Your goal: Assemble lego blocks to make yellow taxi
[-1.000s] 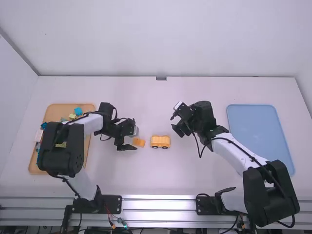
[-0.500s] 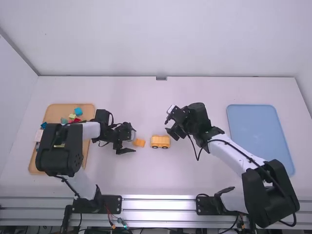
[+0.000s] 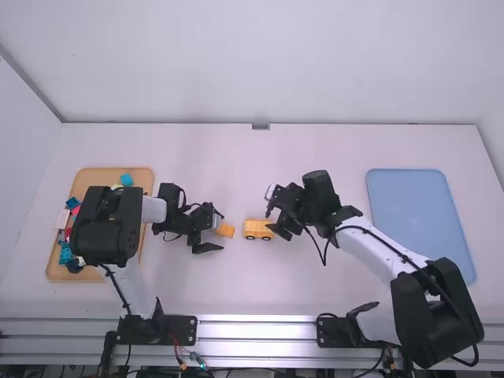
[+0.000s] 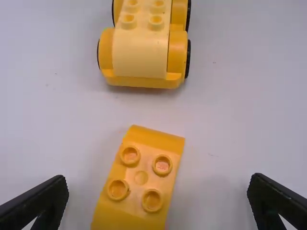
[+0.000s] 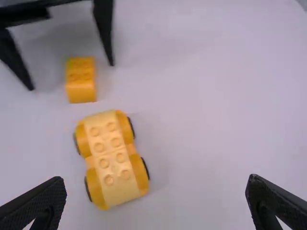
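- White links of the left arm (image 3: 154, 209) go from its base toward 11 o'clock, then bend; the forearm runs toward 3 o'clock, and the left gripper (image 3: 217, 232) points there also, low over the table (image 3: 236, 287).
- Right arm (image 3: 382, 252) reaches toward 10 o'clock and bends at the wrist; the right gripper (image 3: 272, 219) points toward 8 o'clock, down and near the car base (image 3: 253, 228).
- Both grippers have their 2 fingers wide apart, with nothing between the right pair; the left pair stands around the yellow brick (image 3: 226, 231), with no finger touching it.
- The brick lies studs up on the table, at 9 o'clock from the car base. Its long axis runs about from 10 to 4 o'clock, and a smooth curved end is turned to the car base.
- The car base stands on its wheels, studs up, long axis from 9 to 3 o'clock.
- A small gap parts the brick and the car base; each side of the brick has some room before a finger.
- The wooden tray (image 3: 89, 181) with blocks is at 9 o'clock, well apart from the brick; the blue tray (image 3: 425, 220) is at 3 o'clock, well apart from the car base.
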Robot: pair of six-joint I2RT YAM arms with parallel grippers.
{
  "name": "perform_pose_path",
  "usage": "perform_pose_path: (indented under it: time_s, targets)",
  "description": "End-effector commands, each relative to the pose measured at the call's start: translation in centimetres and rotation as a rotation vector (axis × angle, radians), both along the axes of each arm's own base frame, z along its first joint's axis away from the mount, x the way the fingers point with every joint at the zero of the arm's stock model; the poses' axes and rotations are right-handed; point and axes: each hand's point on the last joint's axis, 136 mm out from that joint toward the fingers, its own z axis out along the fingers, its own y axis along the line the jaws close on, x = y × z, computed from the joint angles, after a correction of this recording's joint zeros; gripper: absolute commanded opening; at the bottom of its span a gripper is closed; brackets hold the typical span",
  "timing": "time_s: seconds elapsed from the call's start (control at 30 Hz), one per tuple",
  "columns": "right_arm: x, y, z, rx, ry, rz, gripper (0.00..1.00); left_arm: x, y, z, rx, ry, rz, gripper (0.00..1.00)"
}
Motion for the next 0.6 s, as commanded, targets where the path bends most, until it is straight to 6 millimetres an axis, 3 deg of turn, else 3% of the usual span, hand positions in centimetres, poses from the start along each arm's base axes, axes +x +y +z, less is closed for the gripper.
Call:
perform_pose_path:
  time_s: [0.0, 0.23, 0.4, 0.57]
  targets:
    - [-0.8, 1.0, 1.3, 0.11, -0.004, 0.142, 0.99, 0.9, 0.0, 0.9, -0.032, -0.042, -0.012, 0.99]
    - [0.4, 1.0, -2.7, 0.245, 0.122, 0.171, 0.99, 0.8, -0.2, 0.7, -0.019, -0.07, -0.035, 0.99]
    - [0.0, 0.9, -3.3, 0.276, 0.112, 0.23, 0.99, 0.9, 0.0, 0.4, 0.002, -0.071, -0.033, 0.98]
    - [0.8, 1.0, -2.8, 0.294, 0.112, 0.196, 0.99, 0.8, -0.2, 0.5, -0.008, -0.074, -0.037, 0.77]
